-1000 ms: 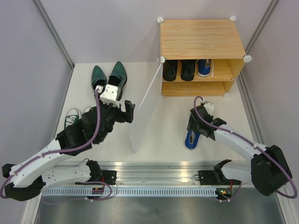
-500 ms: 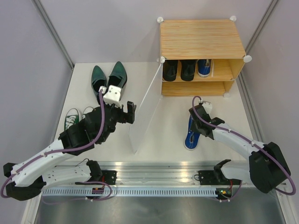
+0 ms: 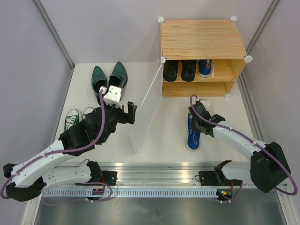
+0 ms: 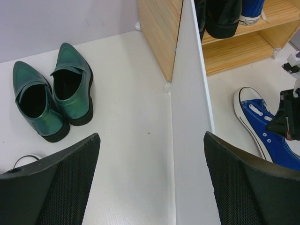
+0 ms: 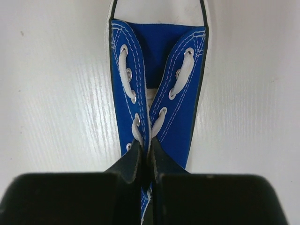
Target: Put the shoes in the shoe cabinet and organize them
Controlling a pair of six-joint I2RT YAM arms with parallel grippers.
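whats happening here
Two robot arms are loading shoes into a cabinet. The right end effector is pinched shut on a blue sneaker on the table in front. The left end effector is open, in the air beside the open door. Two black shoes and the other blue sneaker sit on the upper shelf; green shoes wait at left.

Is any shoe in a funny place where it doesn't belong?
Yes. One blue sneaker lies alone on the table in front of the shoe cabinet, while its partner already sits on the upper shelf. The right gripper is pinched shut on its lace area. Nothing looks spilled or broken.
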